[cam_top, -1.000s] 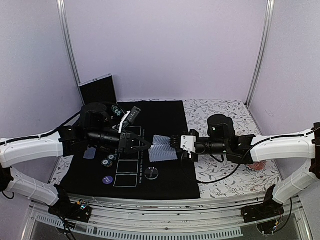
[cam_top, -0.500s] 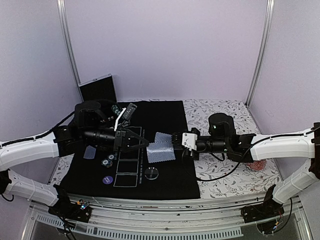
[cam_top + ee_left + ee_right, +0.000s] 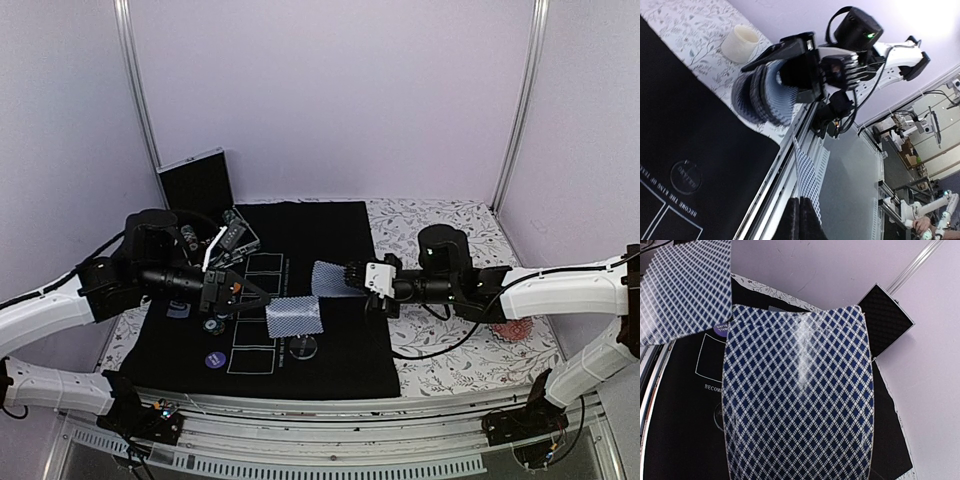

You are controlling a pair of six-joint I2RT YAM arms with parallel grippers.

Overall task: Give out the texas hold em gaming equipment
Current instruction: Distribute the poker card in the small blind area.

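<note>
Left gripper [image 3: 252, 298] is pinching one card [image 3: 294, 316] by its edge, apart from the deck [image 3: 328, 279] that the right gripper [image 3: 352, 273] is clamping above the black mat [image 3: 330, 350].

Two slim robot arms share one build. The left arm [image 3: 55, 310], at 8 o'clock in the overhead view, and the right arm [image 3: 570, 290], at 4 o'clock, have smooth white shells over their long links. Their joints are matte black cylinders. A round black housing [image 3: 440, 245] on the right arm shows a small green light [image 3: 871, 35]. A small white block [image 3: 378, 281] sits at the right wrist. A thin black cable [image 3: 445, 352] droops beneath that arm. The left gripper [image 3: 262, 300] and right gripper [image 3: 347, 271] are black throughout. Black clamp bases [image 3: 140, 415] sit at 7 and 5 o'clock.
</note>
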